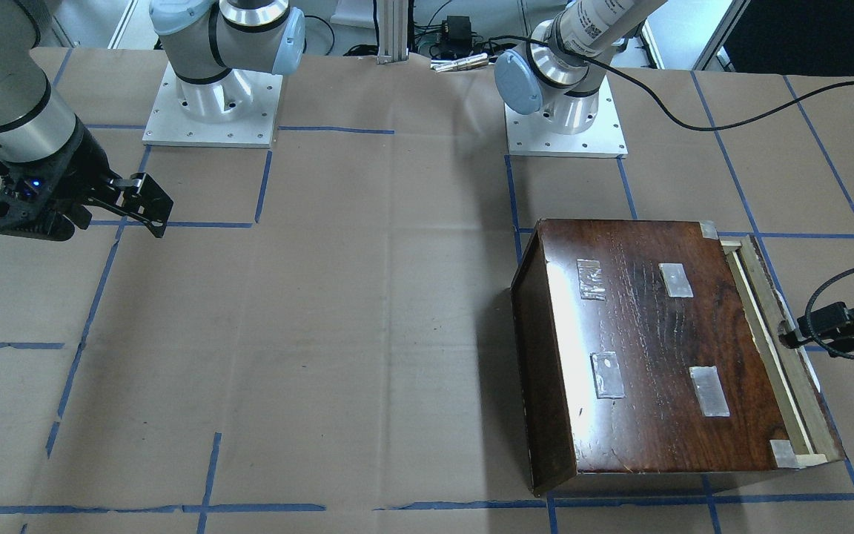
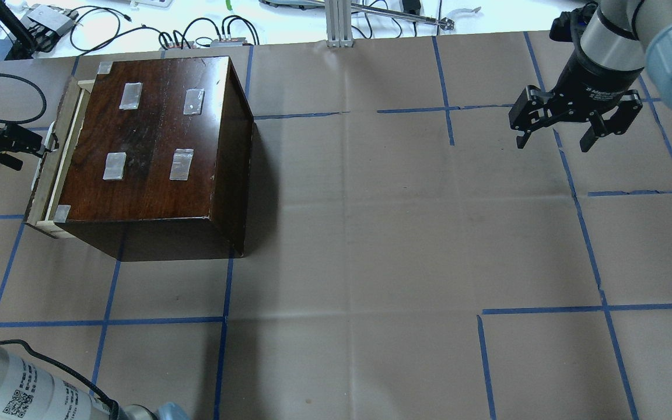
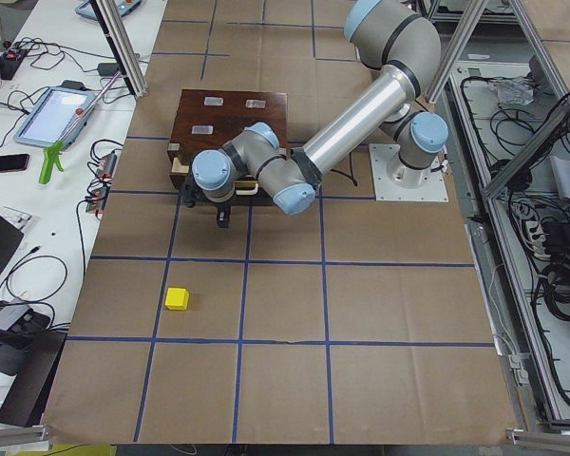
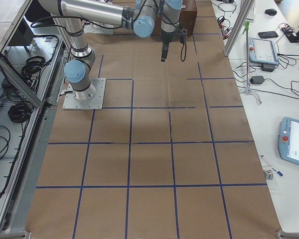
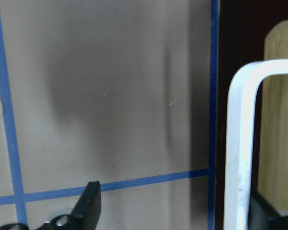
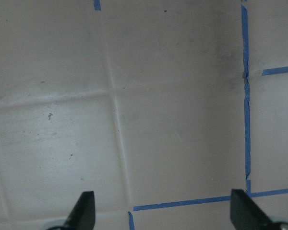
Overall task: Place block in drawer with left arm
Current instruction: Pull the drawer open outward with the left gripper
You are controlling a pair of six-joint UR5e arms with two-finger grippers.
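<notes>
The left gripper [image 5: 176, 208] sits at the front of the drawer [image 2: 50, 175], jaws spread, the white handle [image 5: 240, 143] just inside one finger. The drawer shows only a narrow strip out of the dark wooden box [image 2: 149, 140]. The yellow block [image 3: 178, 298] lies on the table, well apart, farther left. The right gripper [image 2: 553, 137] hovers far right, jaws spread. The step in hand is probably opening the drawer. The next move calls for hooking the handle with one finger, jaws open, and pulling straight out.
</notes>
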